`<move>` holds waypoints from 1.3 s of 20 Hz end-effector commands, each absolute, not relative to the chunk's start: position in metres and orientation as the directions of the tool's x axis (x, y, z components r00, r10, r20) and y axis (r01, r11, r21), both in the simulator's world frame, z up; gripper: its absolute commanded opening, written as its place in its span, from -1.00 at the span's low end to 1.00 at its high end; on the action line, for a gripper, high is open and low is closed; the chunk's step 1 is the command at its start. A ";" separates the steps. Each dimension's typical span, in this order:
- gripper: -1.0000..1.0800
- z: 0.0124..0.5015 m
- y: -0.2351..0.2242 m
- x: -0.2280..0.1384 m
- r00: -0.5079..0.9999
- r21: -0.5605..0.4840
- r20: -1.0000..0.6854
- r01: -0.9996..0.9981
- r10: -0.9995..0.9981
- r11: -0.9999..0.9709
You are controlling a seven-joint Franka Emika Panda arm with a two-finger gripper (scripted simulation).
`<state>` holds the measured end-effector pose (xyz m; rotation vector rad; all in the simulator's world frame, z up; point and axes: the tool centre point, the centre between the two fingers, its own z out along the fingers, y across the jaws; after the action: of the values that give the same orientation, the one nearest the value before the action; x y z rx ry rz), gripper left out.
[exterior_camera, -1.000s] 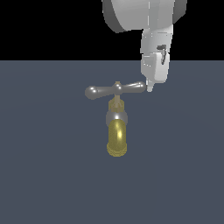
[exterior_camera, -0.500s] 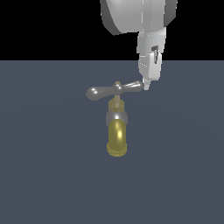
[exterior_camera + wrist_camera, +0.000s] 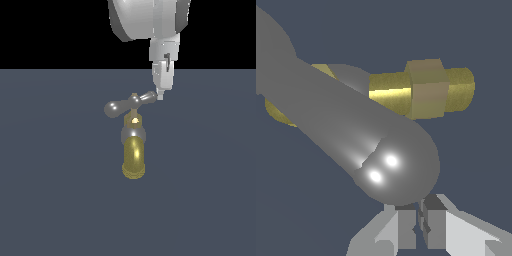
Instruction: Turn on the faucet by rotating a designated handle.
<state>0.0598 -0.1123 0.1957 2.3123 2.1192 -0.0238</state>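
Hand pushing the tap handle's end

The closed, empty hand [image 3: 160, 93] touches the handle's [image 3: 129, 103] end, right of frame centre; the crossbar runs lower-left from it, over the faucet [image 3: 133, 150] mid-frame on the surface [image 3: 50, 200].

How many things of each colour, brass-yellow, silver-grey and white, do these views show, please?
Brass-yellow: 1, the faucet's spout
Silver-grey: 1, the handle, a crossbar with rounded ends
White: 1, the gripper, its fingers close together at the handle's end on the exterior view's right
Total: 3
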 end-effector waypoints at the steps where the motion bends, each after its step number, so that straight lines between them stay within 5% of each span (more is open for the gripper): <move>1: -1.00 0.196 -0.104 0.062 0.084 -0.006 -0.013 0.996 0.996 -0.084; 14: -1.00 0.197 0.004 0.084 0.043 0.000 0.000 0.999 0.999 -0.043; 15: -1.00 0.197 0.004 0.084 0.043 0.000 0.000 0.999 0.999 -0.043; 16: -1.00 0.196 -0.060 0.081 0.122 0.004 -0.030 0.993 0.992 -0.122; 26: -1.00 0.196 -0.007 0.063 0.091 0.002 -0.019 0.996 0.996 -0.091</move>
<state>0.0649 -0.0482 0.1960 2.3525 2.0394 -0.0360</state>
